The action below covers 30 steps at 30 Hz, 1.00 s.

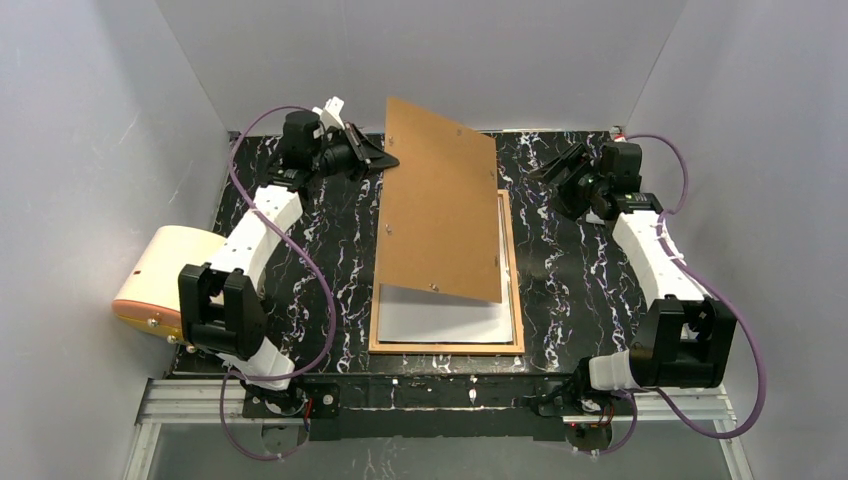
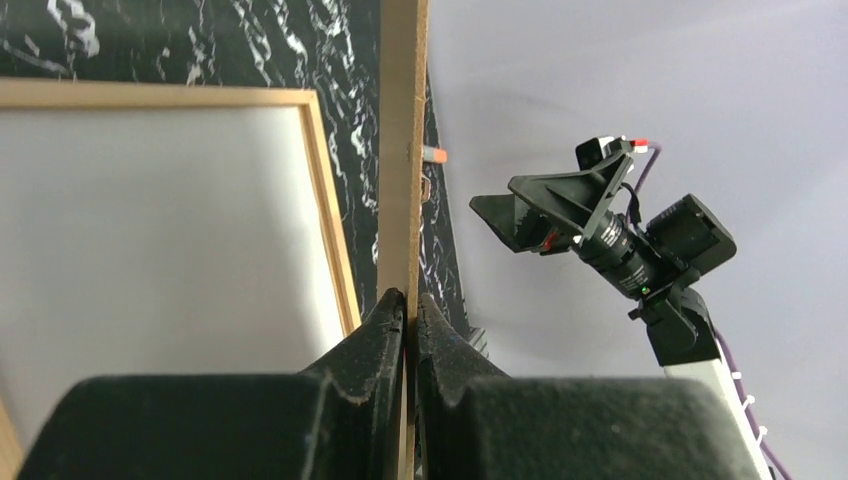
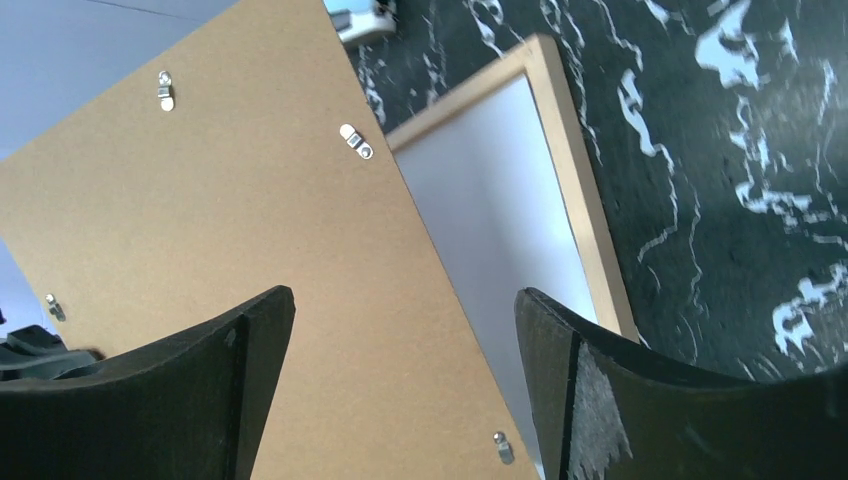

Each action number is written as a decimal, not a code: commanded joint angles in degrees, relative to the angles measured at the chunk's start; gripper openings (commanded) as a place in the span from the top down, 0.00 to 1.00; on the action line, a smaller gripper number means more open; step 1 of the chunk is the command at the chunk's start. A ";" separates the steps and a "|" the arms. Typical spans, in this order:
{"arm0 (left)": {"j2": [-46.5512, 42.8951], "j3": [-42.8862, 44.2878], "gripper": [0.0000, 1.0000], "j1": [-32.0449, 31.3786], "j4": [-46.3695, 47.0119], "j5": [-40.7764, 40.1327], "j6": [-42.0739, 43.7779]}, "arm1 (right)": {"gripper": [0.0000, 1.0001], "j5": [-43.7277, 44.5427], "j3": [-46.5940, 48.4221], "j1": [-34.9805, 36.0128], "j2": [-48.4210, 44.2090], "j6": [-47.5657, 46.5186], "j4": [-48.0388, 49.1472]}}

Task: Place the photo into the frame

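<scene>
**A:** What has the left gripper (image 2: 408,300) got?
**B:** Its jaws are pinched tight on the edge of the brown board (image 1: 440,200). The board runs straight out from the fingertips and is lifted on that side.
**A:** And the right gripper (image 3: 403,295)?
**B:** Spread wide, with nothing in it. The board's back, with its metal clips (image 3: 353,140), lies just beyond the fingertips.
**A:** What's under the board?
**B:** The frame (image 1: 445,347), flat on the table (image 1: 570,270), below the left gripper and beside the right one. A plain white sheet (image 1: 440,322) fills it.
**A:** Is that the photo?
**B:** I can't tell, as no printed side shows anywhere. The board hides the frame's far part, and I can't make out whether its low edge touches the frame.
**A:** Which way does the frame run?
**B:** Its long sides run from the arm bases out toward both grippers, with a short side nearest the bases. The board's long axis is much the same, only slightly skewed.
</scene>
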 commanded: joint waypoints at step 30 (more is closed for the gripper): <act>-3.69 -23.51 1.00 -2.75 15.50 5.10 -7.65 | 0.37 -2.24 -4.78 -0.75 16.09 -7.83 -8.08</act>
